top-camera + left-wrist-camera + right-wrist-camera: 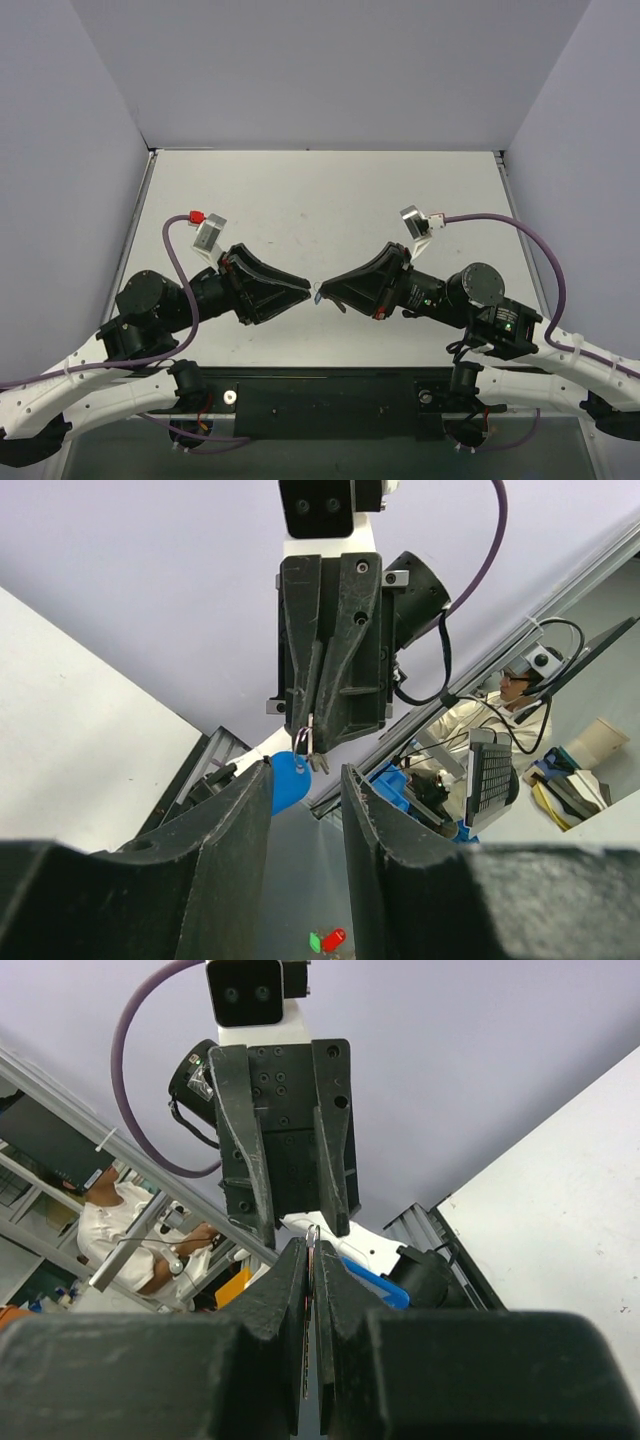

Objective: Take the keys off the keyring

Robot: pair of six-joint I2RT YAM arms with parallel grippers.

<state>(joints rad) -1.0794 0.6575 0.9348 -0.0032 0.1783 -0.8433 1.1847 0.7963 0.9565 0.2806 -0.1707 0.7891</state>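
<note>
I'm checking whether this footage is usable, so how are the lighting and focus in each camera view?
Top external: light is even and soft, but the keyring is only a speck. Left wrist: the keyring reads sharp and vivid; the near jaws are dark and slightly blurred. Right wrist: its own jaws form a near-black mass with little detail.

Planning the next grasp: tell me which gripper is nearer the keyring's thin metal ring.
Right. The right gripper is shut on the ring, holding it in the air. The left gripper faces it, fingers apart, just short of it, beside the blue tag.
</note>
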